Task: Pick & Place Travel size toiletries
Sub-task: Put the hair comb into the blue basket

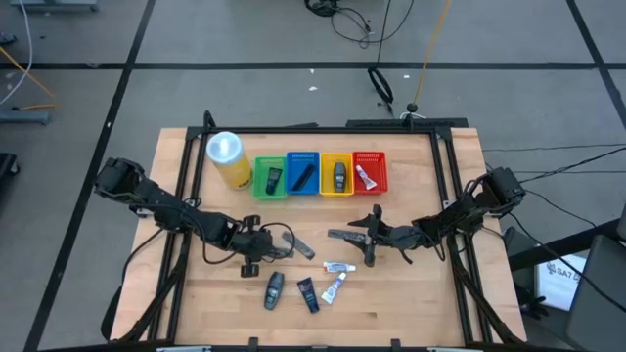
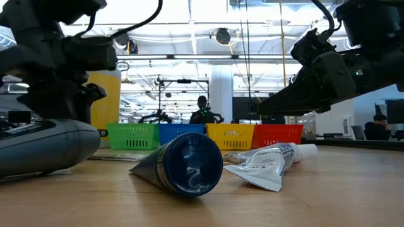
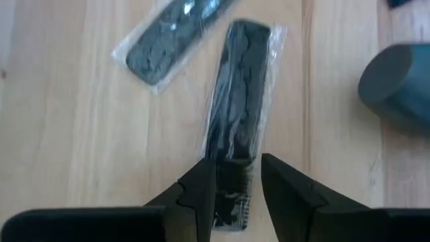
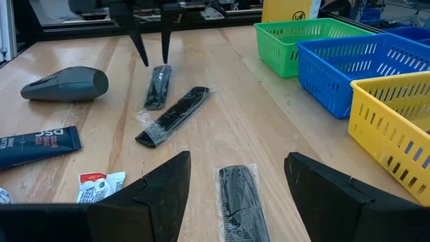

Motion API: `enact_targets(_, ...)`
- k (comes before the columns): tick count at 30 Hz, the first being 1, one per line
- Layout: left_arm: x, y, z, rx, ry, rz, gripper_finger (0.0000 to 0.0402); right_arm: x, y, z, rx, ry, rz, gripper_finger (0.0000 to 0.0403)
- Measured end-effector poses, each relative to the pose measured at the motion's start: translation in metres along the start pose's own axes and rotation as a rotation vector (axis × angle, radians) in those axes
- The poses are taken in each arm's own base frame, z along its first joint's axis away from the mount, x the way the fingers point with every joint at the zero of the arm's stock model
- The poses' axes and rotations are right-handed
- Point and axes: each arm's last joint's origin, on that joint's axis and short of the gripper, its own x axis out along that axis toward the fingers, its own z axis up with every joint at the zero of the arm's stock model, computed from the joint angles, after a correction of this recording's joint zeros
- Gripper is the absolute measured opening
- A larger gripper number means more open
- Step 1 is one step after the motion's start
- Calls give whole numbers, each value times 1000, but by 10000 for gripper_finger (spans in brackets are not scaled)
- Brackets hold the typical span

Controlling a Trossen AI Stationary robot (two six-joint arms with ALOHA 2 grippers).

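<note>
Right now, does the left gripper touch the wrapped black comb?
Not touching. In the left wrist view, the left gripper has its fingers above the wrapped black comb.

Loose on the bare wood lie three black combs in clear wrappers: one (image 4: 158, 86) lying straight, a second (image 4: 176, 114) slanted just beside it, a third (image 4: 238, 196) apart. Nearby rest a dark grey oval stick (image 1: 274, 289) on its side, a dark blue tube (image 1: 308, 293), and two small white tubes (image 1: 335, 277), possibly touching each other.
</note>
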Motion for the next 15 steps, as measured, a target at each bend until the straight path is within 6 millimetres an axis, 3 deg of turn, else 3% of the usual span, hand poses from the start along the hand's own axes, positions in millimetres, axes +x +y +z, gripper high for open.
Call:
enact_targets(11, -2, -3, 4, 12, -16, -22, 118, 0, 0, 0, 0, 0, 0, 235)
enact_targets(15, -2, -4, 6, 48, -46, -27, 147, 0, 0, 0, 2, 0, 0, 235)
